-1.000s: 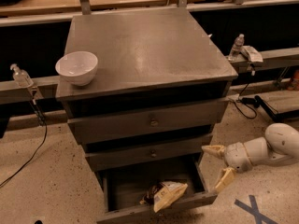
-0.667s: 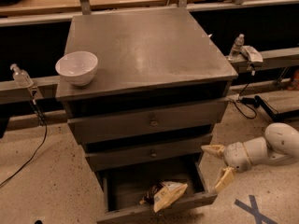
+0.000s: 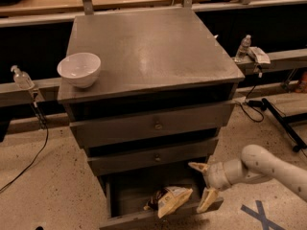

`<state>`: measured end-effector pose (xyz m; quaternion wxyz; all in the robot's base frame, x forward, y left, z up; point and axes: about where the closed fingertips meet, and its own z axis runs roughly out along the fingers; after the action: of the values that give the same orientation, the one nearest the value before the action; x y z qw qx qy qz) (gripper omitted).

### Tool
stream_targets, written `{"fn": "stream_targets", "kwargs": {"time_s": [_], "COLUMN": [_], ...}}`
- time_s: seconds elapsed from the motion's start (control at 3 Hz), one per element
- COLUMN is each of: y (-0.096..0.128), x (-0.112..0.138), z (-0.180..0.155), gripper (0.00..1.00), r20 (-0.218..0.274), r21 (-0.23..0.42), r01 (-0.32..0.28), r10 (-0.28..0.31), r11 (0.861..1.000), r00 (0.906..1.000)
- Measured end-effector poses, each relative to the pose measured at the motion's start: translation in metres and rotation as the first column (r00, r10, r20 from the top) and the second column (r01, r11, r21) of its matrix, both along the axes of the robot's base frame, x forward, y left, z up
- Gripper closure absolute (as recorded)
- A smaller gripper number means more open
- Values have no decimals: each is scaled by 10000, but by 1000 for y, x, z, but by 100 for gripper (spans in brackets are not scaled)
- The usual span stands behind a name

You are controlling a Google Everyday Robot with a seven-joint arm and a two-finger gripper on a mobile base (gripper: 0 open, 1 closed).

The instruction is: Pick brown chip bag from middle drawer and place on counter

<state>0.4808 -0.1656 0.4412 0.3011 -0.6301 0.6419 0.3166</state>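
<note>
The white arm's gripper (image 3: 203,186) has slid a little left and down toward the open bottom grey metal drawer (image 3: 139,219). Its tan fingers stand apart, holding nothing, just right of the crinkly yellow-tan and brown chip bag (image 3: 171,199) lying inside. A round white bowl (image 3: 79,69) sits on the dull-grey metal bench (image 3: 153,51).

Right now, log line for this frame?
gripper: open, at drawer right end | chip bag: in drawer, not held | bowl: on counter

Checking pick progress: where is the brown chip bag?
The brown chip bag lies in the open lowest drawer, lower centre of view, with the open gripper to its right.
</note>
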Motion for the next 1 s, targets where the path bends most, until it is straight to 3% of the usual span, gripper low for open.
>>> {"fn": "stream_targets", "kwargs": {"time_s": [0.33,0.67,1.0], "y": [16,21,22], "x": [3,7,20], "z": [-54,-93,-128], "gripper": [0,0,0], "r20": [711,1322,1606], "r21": [-143,-646,-1259], "r01": [-446,-290,-30], "r10": [455,373,234], "r11": [9989,9975,9920], "r00": [9964,9905,9867]}}
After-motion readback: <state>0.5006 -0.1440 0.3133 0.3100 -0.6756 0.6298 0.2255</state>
